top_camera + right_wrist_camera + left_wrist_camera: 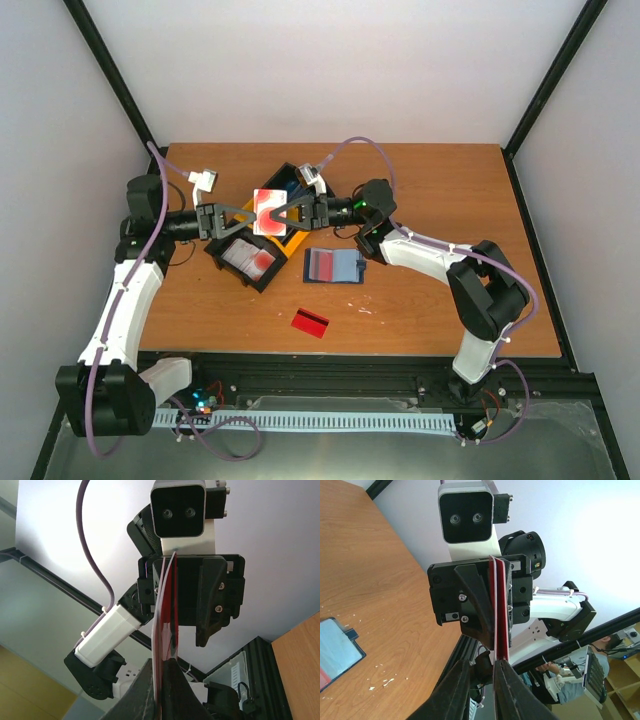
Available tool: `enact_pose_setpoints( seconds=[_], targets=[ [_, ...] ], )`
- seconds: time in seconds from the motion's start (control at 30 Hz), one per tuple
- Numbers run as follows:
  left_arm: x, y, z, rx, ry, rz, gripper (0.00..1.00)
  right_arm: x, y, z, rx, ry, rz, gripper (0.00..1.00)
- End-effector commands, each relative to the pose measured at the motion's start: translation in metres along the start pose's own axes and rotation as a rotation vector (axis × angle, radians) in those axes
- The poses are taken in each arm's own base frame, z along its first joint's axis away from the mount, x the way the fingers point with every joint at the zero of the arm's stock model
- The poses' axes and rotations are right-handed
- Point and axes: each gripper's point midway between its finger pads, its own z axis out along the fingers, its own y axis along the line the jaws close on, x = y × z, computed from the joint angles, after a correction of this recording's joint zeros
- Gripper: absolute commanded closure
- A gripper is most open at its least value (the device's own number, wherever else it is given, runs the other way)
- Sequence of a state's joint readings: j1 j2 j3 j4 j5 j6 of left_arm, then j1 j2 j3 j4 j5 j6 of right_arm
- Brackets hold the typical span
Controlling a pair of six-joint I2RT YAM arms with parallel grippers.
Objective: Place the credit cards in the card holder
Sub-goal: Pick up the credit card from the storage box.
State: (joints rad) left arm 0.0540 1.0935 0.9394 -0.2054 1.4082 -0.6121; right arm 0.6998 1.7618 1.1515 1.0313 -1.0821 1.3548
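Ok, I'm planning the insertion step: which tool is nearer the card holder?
Right. The right tool is behind and left of the card holder, pinching the credit cards by their right edge. The left tool is at the opposite edge, farther away.

No text, label or number is legible anywhere.

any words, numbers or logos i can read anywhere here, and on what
None can be read.
raised cards: red and white patches, any print too blurred.
stacked cards: too small to read.
loose red card: dark stripe, no legible marks.
wallet: no lettering visible.
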Motion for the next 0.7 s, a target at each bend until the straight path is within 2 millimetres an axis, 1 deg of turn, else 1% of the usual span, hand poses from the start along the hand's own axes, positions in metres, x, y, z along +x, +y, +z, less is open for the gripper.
enact_pose_setpoints(
  seconds=[0.0,0.1,0.23,0.33,0.4,0.47,0.57,0.67],
  targets=[
    [0.000,0.017,0.000,-0.054,-0.027,-0.039,0.84,-0.002,0.045,0.001,-0.076,0.018,-0.174,0.97],
    [0.003,0.022,0.003,-0.071,-0.020,-0.052,0.84,0.000,0.041,0.008,-0.053,0.034,-0.170,0.97],
    [0.005,0.035,0.004,-0.108,-0.013,-0.085,0.90,-0.003,0.043,0.012,-0.063,0.036,-0.177,0.97],
    [0.006,0.033,0.006,-0.096,-0.004,-0.078,0.89,-0.003,0.041,0.014,-0.059,0.044,-0.173,0.97],
    [0.007,0.032,0.009,-0.079,0.010,-0.074,0.84,-0.003,0.035,0.015,-0.047,0.047,-0.159,0.97],
    [0.010,0.034,0.010,-0.068,0.023,-0.078,0.82,-0.004,0.027,0.018,-0.028,0.050,-0.143,0.97],
    [0.012,0.037,0.011,-0.058,0.032,-0.084,0.83,-0.007,0.009,0.020,0.015,0.042,-0.105,0.97],
    [0.011,0.039,0.012,-0.053,0.035,-0.079,0.89,-0.008,-0.001,0.020,0.030,0.032,-0.080,0.97]
  ],
)
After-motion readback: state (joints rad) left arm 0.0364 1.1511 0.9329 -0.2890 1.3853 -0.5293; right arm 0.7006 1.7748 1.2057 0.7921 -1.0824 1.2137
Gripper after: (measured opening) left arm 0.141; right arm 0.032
